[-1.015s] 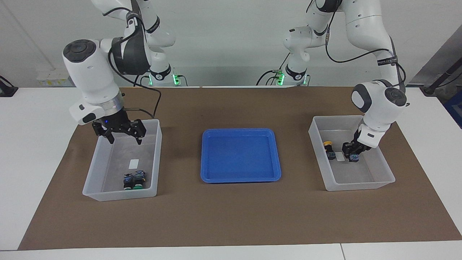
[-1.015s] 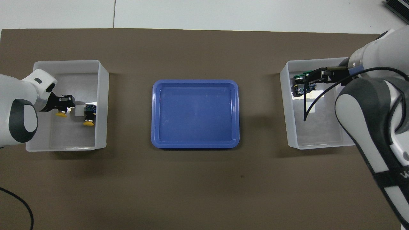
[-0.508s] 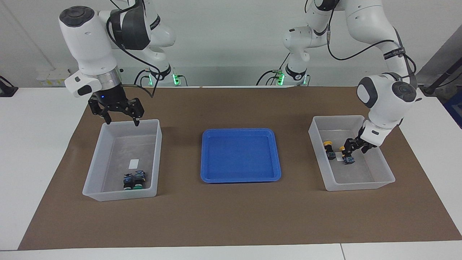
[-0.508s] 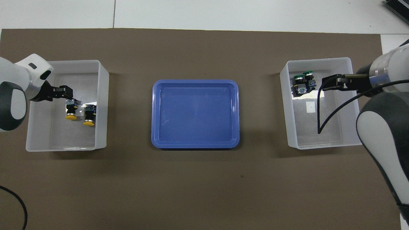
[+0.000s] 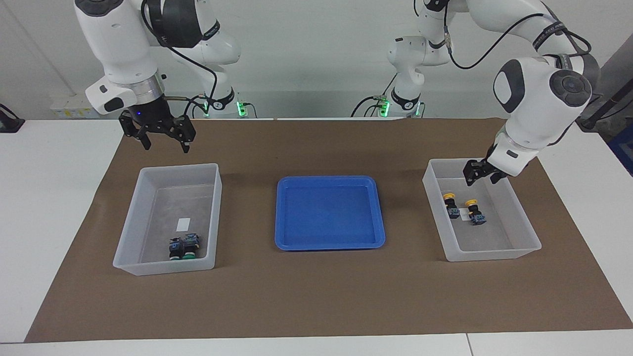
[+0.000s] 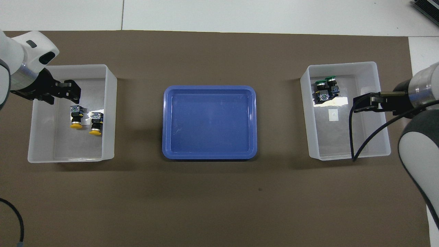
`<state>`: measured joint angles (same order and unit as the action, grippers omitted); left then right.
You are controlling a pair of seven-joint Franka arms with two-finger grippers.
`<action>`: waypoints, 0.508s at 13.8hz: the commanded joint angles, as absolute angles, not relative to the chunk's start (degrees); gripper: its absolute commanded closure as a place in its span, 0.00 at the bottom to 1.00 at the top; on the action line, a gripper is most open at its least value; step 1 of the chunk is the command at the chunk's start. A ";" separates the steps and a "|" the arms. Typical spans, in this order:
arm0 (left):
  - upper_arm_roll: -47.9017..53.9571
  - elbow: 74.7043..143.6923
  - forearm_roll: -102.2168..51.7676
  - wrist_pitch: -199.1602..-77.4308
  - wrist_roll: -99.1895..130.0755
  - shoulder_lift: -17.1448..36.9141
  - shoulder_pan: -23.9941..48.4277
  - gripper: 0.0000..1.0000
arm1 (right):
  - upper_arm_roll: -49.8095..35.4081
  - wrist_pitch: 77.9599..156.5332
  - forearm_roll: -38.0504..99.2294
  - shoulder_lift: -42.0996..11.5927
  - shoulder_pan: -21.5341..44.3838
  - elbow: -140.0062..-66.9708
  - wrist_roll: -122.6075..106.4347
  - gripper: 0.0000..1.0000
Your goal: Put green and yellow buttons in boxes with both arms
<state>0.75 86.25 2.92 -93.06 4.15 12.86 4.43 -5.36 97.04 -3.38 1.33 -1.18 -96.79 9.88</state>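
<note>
Two green buttons lie together in the box at the right arm's end, in its corner farthest from the robots; they also show in the overhead view. My right gripper is open and empty, raised over the middle of that box. Two yellow buttons lie side by side in the other box at the left arm's end. My left gripper is open and empty, raised over that box, apart from the buttons.
An empty shallow blue tray sits mid-table between the two boxes on the brown mat. A small white sticker lies on the floor of the green buttons' box. A black cable hangs from the right arm over that box.
My left gripper has let go of the second yellow button, which now lies in the box, and has risen. My right gripper has risen and drawn back toward the robots.
</note>
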 commanded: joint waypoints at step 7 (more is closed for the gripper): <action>0.53 85.16 3.16 -89.21 4.13 3.79 5.28 0.00 | -5.54 97.03 -2.46 1.93 -2.02 -97.38 8.70 0.00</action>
<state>0.74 83.92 2.92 -89.72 4.60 5.45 5.52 -5.34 97.20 -3.38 1.31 -1.21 -96.88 9.65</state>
